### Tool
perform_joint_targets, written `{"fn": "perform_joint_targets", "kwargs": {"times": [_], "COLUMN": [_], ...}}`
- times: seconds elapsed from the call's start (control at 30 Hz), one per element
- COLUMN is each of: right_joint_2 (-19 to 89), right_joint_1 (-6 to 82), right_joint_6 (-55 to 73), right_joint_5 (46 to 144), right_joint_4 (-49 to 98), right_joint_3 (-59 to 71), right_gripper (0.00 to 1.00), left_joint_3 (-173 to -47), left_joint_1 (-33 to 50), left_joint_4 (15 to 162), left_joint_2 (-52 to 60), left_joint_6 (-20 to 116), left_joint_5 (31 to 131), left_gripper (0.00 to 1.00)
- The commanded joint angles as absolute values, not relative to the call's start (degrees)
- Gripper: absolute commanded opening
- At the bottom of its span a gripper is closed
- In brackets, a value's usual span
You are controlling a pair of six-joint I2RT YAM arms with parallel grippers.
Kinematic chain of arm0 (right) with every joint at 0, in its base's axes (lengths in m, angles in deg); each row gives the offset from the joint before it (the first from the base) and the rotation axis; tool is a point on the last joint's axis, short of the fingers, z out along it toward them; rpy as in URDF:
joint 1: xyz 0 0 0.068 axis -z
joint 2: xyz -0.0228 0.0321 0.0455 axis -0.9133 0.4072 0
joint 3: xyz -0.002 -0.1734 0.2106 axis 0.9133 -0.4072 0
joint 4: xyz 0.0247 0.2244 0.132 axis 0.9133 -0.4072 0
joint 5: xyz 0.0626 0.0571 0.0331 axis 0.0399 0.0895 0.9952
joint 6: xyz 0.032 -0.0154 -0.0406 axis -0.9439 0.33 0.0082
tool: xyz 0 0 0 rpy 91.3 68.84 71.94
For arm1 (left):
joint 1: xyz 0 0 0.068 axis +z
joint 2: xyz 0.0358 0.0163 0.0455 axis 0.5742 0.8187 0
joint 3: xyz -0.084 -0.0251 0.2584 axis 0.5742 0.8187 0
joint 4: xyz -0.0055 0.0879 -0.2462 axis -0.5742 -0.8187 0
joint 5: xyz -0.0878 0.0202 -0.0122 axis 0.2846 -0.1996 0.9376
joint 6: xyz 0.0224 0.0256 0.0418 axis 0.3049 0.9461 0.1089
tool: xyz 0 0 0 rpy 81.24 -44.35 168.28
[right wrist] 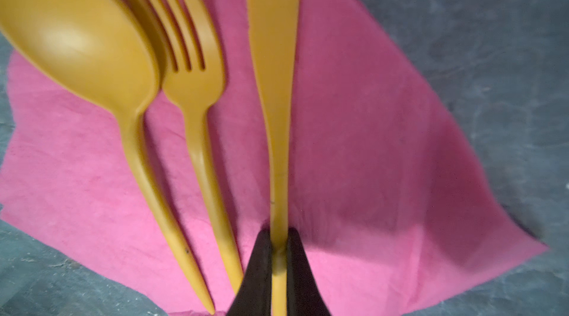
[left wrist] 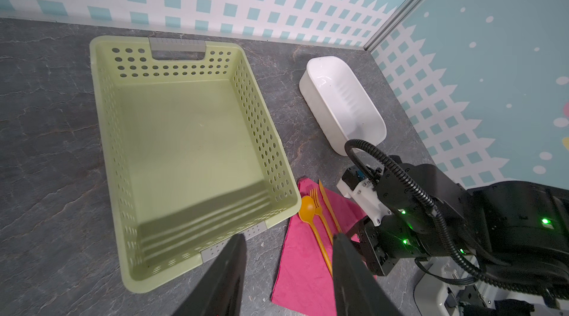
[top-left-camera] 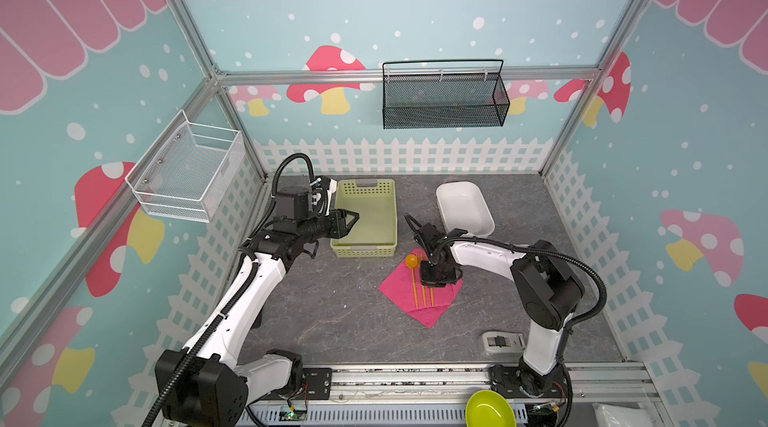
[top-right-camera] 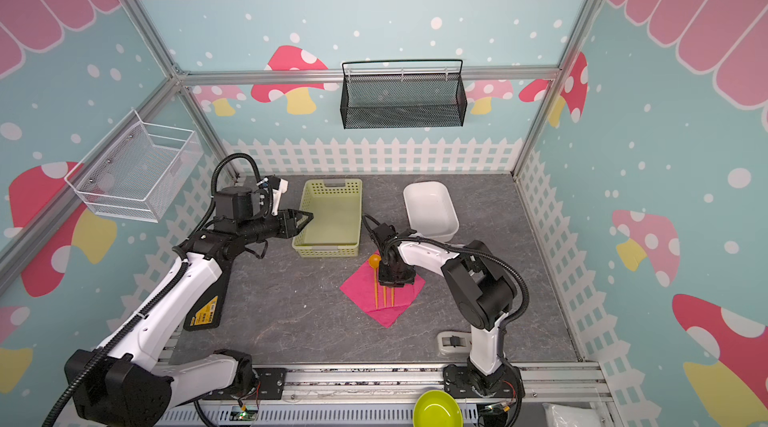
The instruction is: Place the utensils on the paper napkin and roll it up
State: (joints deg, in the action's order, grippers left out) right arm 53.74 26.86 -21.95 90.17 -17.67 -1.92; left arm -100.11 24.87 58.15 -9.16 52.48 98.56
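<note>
The magenta paper napkin point(top-left-camera: 430, 312) point(top-right-camera: 388, 312) lies flat like a diamond on the grey table, in front of the green basket. An orange spoon point(right wrist: 80, 40), fork point(right wrist: 197, 83) and knife point(right wrist: 274, 53) lie side by side on it, heads toward the basket. The spoon bowl point(top-left-camera: 412, 260) lies near the napkin's far corner. My right gripper point(right wrist: 279, 237) points down over the napkin and is shut on the knife's handle; in both top views its wrist hides the fingers. My left gripper point(top-left-camera: 353, 223) point(left wrist: 289, 236) hovers open over the basket's left side, holding nothing.
The pale green perforated basket point(top-left-camera: 392, 213) point(left wrist: 101, 114) is bare inside. A white tub point(top-left-camera: 440, 196) stands to its right. On the walls hang a black mesh basket point(top-left-camera: 444, 100) and a white wire basket point(top-left-camera: 187, 171). A lime bowl point(top-left-camera: 490, 408) and a small grey device point(top-left-camera: 500, 341) sit at the front.
</note>
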Motion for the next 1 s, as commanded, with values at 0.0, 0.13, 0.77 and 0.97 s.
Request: {"fn": "perform_joint_targets", "kwargs": {"times": [0.0,0.13,0.77,0.97], "right_joint_2": [54.6,54.6,53.7,53.2], "right_joint_1": [26.4,26.4,26.4,26.3], "right_joint_6": [-23.2,-23.2,-23.3,-23.4], "right_joint_5": [89.5,89.7,90.1,89.9], "right_joint_4": [-18.6,-18.6,-18.6,-18.6], "right_joint_3": [-1.4,-1.3,-1.2,-1.2], "right_gripper": [0.09,0.14,0.15,0.13], "left_joint_3": [-99.7,-99.7,-99.6,-99.6], "left_joint_1": [25.3,25.3,25.4,25.4], "left_joint_4": [58.7,58.7,58.7,58.7], "left_joint_2": [-9.9,-9.8,-10.0,-10.0], "left_joint_6": [52.2,52.2,52.3,52.3], "left_joint_5": [99.4,99.5,99.6,99.6], "left_gripper": [0.47,0.47,0.48,0.47]}}
